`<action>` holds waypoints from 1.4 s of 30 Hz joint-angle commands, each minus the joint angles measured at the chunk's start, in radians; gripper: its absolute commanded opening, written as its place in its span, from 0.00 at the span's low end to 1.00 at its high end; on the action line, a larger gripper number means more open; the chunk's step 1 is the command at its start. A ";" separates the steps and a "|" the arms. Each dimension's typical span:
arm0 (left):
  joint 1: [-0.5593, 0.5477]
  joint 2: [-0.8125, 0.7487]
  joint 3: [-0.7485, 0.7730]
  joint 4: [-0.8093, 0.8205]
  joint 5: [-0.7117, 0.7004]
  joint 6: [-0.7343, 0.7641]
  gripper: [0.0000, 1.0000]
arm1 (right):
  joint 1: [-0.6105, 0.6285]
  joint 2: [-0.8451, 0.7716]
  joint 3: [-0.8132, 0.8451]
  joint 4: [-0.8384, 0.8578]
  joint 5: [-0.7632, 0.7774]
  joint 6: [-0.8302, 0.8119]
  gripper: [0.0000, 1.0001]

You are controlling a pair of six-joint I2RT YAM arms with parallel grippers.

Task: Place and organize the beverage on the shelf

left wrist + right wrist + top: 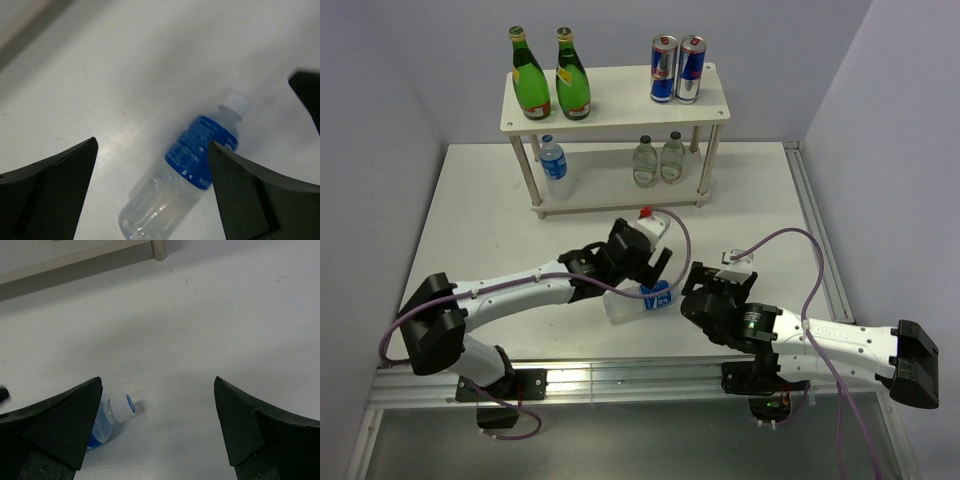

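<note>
We see our left hand [642, 264] wide open, empty, over a blue-labelled bottle [200, 152] lying on the desk [480, 220], our right hand [158, 381] wide open, empty, near its cap, five other bottles [531, 85] standing on the shelf [620, 108] behind

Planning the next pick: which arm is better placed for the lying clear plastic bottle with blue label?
Left. The open left pincer hovers over the clear plastic blue-labelled bottle; the right pincer has only the white cap at its view's edge.
</note>
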 commanded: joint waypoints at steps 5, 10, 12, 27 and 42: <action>-0.040 0.084 0.080 -0.196 0.290 0.080 0.96 | 0.004 -0.048 0.010 0.020 0.018 0.008 1.00; -0.041 0.064 0.084 -0.230 0.359 0.094 0.96 | 0.006 -0.052 0.010 0.015 0.018 0.011 0.99; -0.043 0.066 0.088 -0.245 0.374 0.100 0.96 | 0.004 -0.052 0.010 0.014 0.018 0.011 1.00; -0.044 0.340 0.077 -0.154 0.362 0.122 0.89 | 0.004 -0.069 0.003 0.012 0.018 0.016 1.00; -0.038 0.422 0.084 -0.115 0.246 0.074 0.00 | 0.004 -0.054 0.008 0.017 0.018 0.011 1.00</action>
